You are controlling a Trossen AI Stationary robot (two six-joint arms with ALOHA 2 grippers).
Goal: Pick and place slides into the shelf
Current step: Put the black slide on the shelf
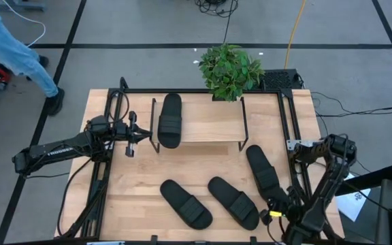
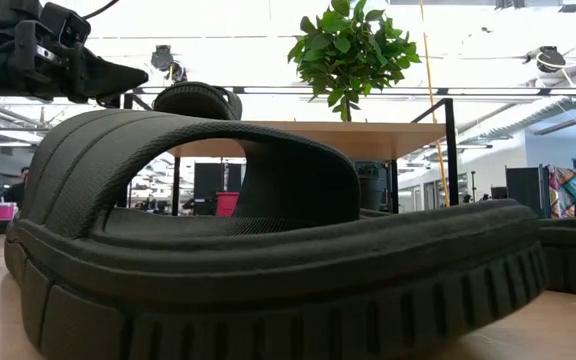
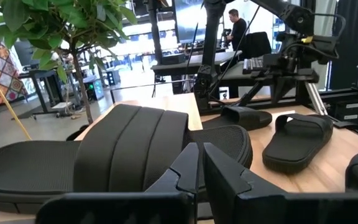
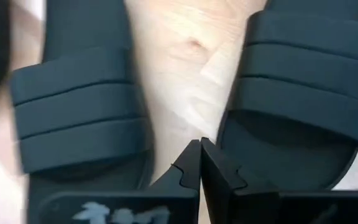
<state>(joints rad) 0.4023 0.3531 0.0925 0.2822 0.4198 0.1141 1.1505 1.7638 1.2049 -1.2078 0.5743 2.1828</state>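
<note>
Three slides are left on the worktop's front half; one slide overhangs the shelf. Both hands, left hand and right hand, are closed, empty. Nudged, it could be tipped off.

You see only part of each slide past the right gripper's closed jaws: the left slide and right slide are blurred and cropped by the frame edges.
</note>
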